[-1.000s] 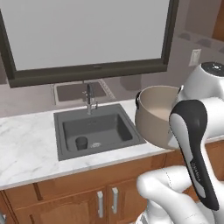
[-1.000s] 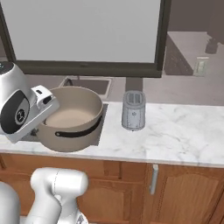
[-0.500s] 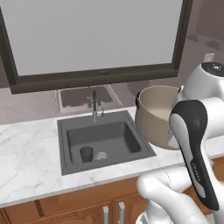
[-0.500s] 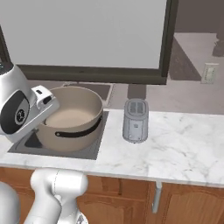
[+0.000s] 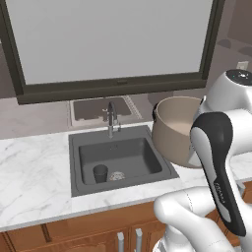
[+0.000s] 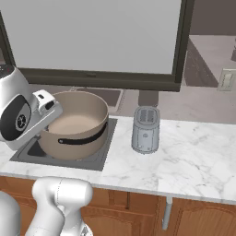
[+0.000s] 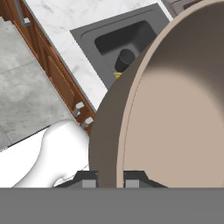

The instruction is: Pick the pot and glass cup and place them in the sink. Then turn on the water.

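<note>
The wide taupe pot (image 5: 174, 129) hangs tilted in the air over the counter just right of the sink (image 5: 135, 158). My gripper (image 7: 110, 180) is shut on the pot's rim, one finger inside the wall and one outside. From the right base view the hand (image 6: 45, 107) clamps the near left rim of the pot (image 6: 76, 125), which overlaps the right edge of the sink (image 6: 25, 151). The small dark glass cup (image 5: 100, 173) stands upright in the basin's front left corner. In the hand view the cup (image 7: 125, 58) shows past the pot (image 7: 175, 109) inside the sink (image 7: 131, 30).
A silvery faucet (image 5: 111, 119) rises at the sink's back edge, with no stream from it. A grey toaster (image 6: 146, 129) stands on the marble counter (image 6: 193, 161) right of the pot. A large dark-framed window runs behind. Wooden cabinet doors (image 7: 61, 83) lie below the counter.
The whole picture has shifted, so the base has driven, bringing sink and counter closer. The pot has stayed in the gripper at the same spot in the views.
</note>
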### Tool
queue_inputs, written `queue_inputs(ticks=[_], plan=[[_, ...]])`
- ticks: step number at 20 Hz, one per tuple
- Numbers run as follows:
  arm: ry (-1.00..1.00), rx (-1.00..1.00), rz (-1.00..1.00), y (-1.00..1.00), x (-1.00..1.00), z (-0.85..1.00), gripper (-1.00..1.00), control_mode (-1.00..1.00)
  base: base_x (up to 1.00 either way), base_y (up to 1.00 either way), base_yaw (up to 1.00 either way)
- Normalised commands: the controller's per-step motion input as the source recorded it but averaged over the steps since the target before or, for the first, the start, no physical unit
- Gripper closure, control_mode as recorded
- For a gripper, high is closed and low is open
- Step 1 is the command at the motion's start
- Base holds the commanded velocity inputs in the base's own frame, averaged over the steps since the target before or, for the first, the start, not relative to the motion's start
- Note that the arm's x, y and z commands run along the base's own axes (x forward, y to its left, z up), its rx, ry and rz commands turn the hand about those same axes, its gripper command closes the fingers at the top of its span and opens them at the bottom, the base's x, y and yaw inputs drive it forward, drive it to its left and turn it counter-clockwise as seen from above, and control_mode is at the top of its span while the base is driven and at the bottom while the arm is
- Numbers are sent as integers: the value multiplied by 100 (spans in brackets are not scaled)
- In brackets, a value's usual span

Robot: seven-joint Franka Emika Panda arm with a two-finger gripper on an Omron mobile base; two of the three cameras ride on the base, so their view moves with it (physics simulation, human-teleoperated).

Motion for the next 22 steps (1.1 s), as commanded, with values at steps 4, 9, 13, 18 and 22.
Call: queue_inputs(ticks=[4, 9, 13, 18, 22], plan=[[0, 0, 0, 0, 0, 0, 100, 100, 9, -18, 14], [0, 0, 0, 0, 0, 0, 100, 100, 3, -12, 9], [0, 0, 0, 0, 0, 0, 100, 100, 0, -7, 5], [0, 0, 0, 0, 0, 0, 100, 100, 0, 0, 2], [0, 0, 0, 0, 0, 0, 100, 100, 0, 0, 0]])
